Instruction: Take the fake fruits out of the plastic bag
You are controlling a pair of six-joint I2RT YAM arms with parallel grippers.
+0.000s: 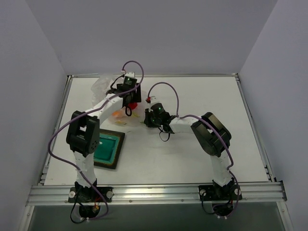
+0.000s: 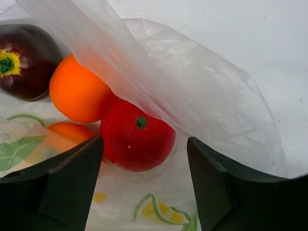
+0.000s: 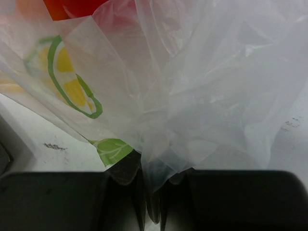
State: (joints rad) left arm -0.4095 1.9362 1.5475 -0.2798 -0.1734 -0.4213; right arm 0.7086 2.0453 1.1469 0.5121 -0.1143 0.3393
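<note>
The clear plastic bag [image 1: 103,86] with citrus-slice prints lies at the back left of the table. In the left wrist view its film [image 2: 202,101] drapes over several fake fruits: a red one [image 2: 137,137], an orange one [image 2: 79,91], a dark maroon one [image 2: 26,60] and another orange one [image 2: 67,132]. My left gripper [image 2: 144,187] is open, its jaws wide apart just short of the red fruit [image 1: 132,103]. My right gripper [image 3: 153,192] is shut on a bunched fold of the bag [image 3: 192,96], right of the fruits in the top view [image 1: 148,115].
A square teal dish [image 1: 107,148] with a dark rim sits at the front left, partly under my left arm. The table's raised edges frame the white surface.
</note>
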